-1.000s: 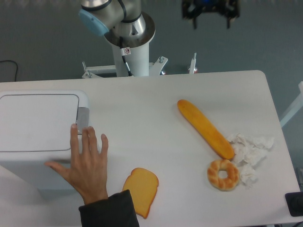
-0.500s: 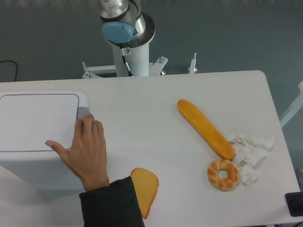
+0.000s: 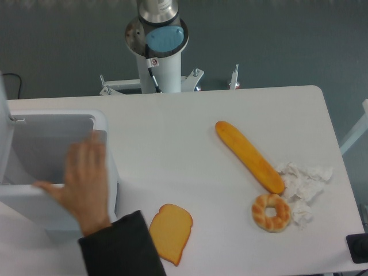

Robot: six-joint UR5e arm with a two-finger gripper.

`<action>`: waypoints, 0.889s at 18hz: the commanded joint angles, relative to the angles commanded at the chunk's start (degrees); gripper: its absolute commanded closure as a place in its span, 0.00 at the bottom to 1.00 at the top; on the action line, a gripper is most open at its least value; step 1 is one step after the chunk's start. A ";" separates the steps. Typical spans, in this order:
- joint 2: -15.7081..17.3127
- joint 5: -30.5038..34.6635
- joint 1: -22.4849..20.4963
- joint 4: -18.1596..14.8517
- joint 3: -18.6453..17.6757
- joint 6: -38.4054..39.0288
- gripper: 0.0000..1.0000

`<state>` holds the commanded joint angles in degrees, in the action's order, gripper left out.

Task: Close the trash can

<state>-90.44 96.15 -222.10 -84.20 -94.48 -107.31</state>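
Note:
The white boxy trash can (image 3: pixel 109 190) stands at the left edge of the table. Its lid (image 3: pixel 4 123) is swung up and open at the far left, and the grey inside (image 3: pixel 46 146) shows. A person's hand (image 3: pixel 83 184) in a dark sleeve rests on the can's front rim, blurred by motion. Only the arm's base and a joint with a blue cap (image 3: pixel 165 37) show at the top centre. My gripper is out of view.
A long baguette (image 3: pixel 248 155) lies right of centre. A ring-shaped bread (image 3: pixel 271 211) sits beside crumpled white paper (image 3: pixel 305 184). A toast slice (image 3: pixel 169 233) lies near the front edge. A black object (image 3: pixel 357 248) is at the lower right corner.
The person's hand pressed the latch and the lid sprang open. The arm swung, and the gripper, seen at the top right a second ago, has left the view.

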 joint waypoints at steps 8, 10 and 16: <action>-0.35 0.18 -1.67 -0.35 -2.38 0.79 0.00; -0.62 0.09 -1.50 -0.09 -2.63 0.88 0.00; -0.70 0.18 -1.23 0.09 -2.64 0.88 0.00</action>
<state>-91.14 96.33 -223.33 -84.11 -97.12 -106.44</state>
